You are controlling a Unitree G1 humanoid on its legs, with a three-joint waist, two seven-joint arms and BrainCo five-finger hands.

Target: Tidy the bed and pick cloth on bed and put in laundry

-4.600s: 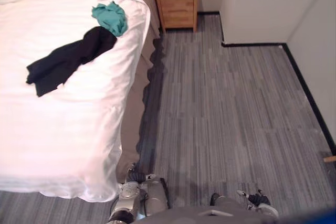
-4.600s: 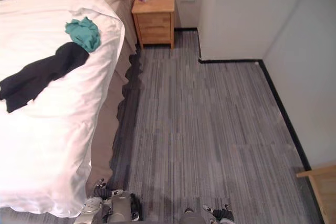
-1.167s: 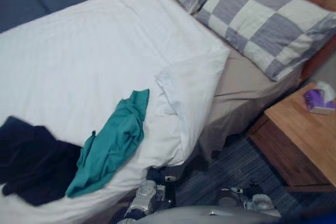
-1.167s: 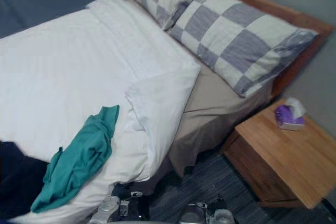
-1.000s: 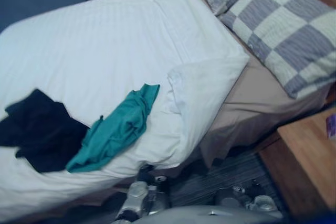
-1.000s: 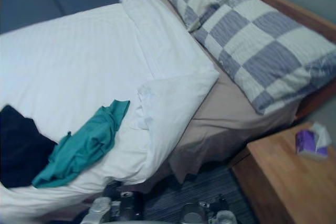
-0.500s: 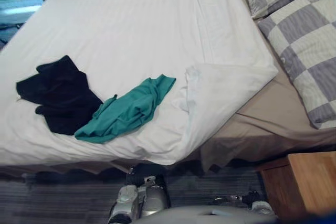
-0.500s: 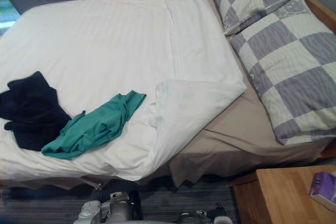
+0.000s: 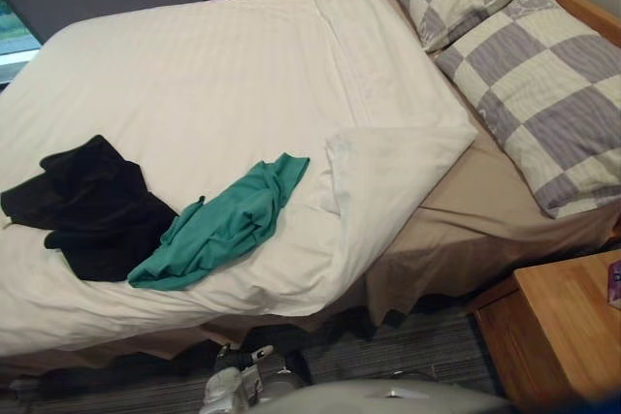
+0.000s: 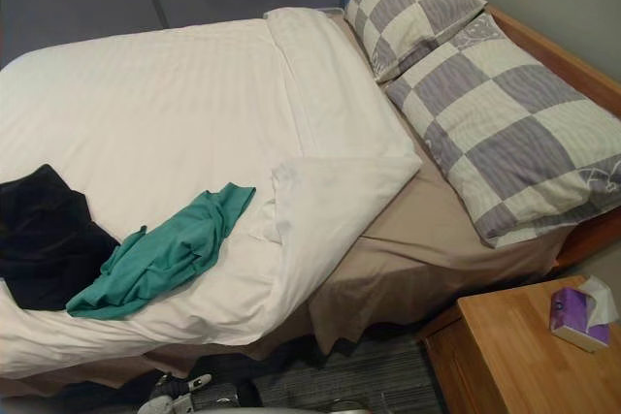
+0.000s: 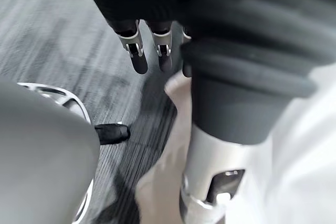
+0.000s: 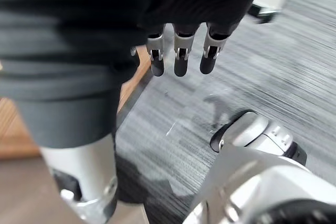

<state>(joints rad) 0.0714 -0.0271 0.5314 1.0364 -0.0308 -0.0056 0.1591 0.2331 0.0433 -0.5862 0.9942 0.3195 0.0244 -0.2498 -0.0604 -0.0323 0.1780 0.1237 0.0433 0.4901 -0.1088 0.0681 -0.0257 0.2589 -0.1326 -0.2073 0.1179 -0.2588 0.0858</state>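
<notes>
The teal cloth [image 9: 228,225] is lying crumpled on the white duvet [image 9: 194,75] of the bed [image 10: 388,298], at the lower left of the left eye view. Its lower end is touching the black cloth [image 9: 92,206] heaped just to its left. To the right of the teal cloth a folded-back corner [image 9: 388,167] of the duvet is baring the tan sheet [image 9: 475,210]. Two checked pillows [image 10: 485,133] are resting along the wooden headboard [image 10: 572,60] at the upper right. At the lower right a wooden nightstand [image 10: 524,356] is standing close beside the bed, carrying a purple tissue box [image 10: 579,317].

The left hand [image 11: 139,61] is hanging low over the grey carpet [image 11: 47,40] by the duvet's edge — fingers straight, side by side, gripping nothing. The right hand [image 12: 180,59] is hanging likewise over the carpet, fingers loose and empty — the brown surface past it is probably the nightstand.
</notes>
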